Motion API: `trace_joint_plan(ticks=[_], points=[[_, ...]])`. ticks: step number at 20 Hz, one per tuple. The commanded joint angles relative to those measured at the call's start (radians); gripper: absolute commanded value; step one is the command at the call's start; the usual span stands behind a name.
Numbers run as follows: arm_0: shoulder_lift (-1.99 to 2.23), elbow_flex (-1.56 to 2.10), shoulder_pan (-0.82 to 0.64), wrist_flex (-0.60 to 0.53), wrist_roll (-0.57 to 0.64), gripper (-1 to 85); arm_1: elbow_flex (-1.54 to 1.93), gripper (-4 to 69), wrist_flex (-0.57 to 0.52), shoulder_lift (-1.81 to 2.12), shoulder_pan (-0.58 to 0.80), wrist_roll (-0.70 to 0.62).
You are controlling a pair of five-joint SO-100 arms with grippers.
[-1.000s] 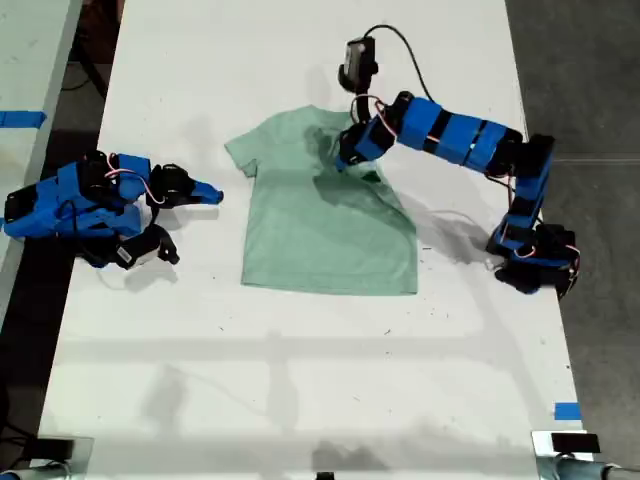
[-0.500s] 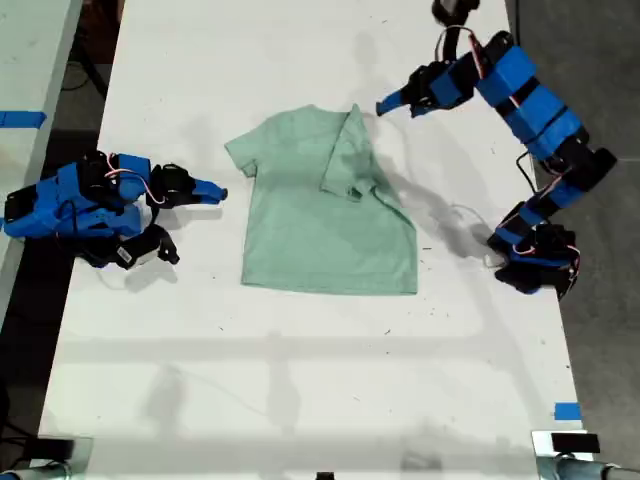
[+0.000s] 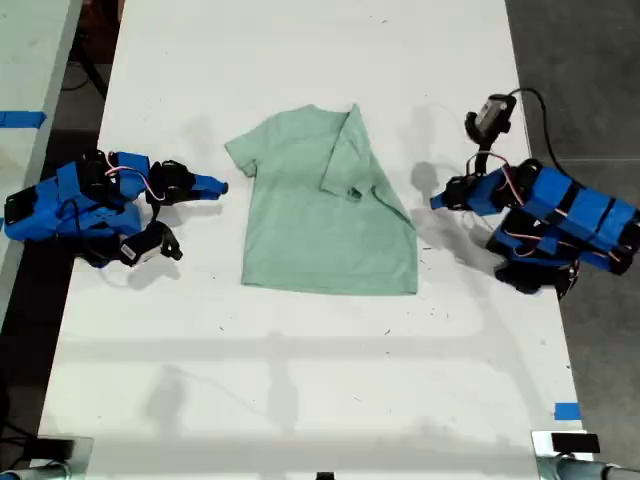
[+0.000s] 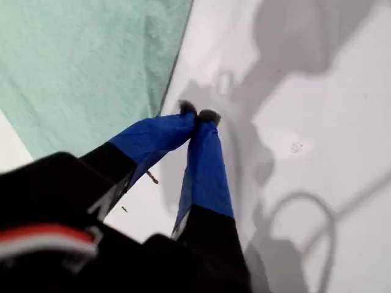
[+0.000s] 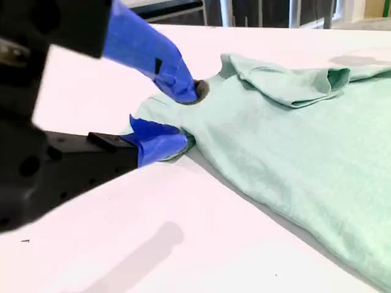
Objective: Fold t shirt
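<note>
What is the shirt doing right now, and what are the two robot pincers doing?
t-shirt: lying flat on the white table, one sleeve folded in over the chest, the other sleeve spread out.
my first pincer: shut, empty, over bare table beside the shirt's edge.
my second pincer: open, empty, low at the spread-out sleeve.

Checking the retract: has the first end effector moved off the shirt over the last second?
Yes. My first end effector pulled off the t-shirt toward the exterior view's right, now shut over bare table.
</note>
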Motion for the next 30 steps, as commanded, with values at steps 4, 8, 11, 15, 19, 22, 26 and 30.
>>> trace_joint_plan(ticks=[4,8,11,15,19,22,26,30], points=[[0.008,0.043,0.0,0.003,0.008,9.0,0.176,1.1,0.152,0.339,-0.071,0.097],[0.008,0.043,0.003,0.005,0.008,9.0,0.184,1.1,0.172,0.339,-0.023,0.12],[0.008,0.043,0.005,0.005,0.008,9.0,0.187,1.1,0.173,0.339,-0.026,0.126],[0.008,0.043,0.005,0.005,0.008,9.0,0.189,1.1,0.173,0.339,-0.028,0.13],[0.008,0.043,0.005,0.005,0.008,9.0,0.19,1.1,0.173,0.339,-0.028,0.132],[0.008,0.043,0.005,0.005,0.008,9.0,0.19,1.1,0.173,0.339,-0.026,0.132],[0.008,0.043,0.005,0.005,0.008,9.0,0.19,1.1,0.175,0.339,-0.026,0.135],[0.008,0.043,0.005,0.005,0.008,9.0,0.19,1.1,0.175,0.339,-0.026,0.135]])
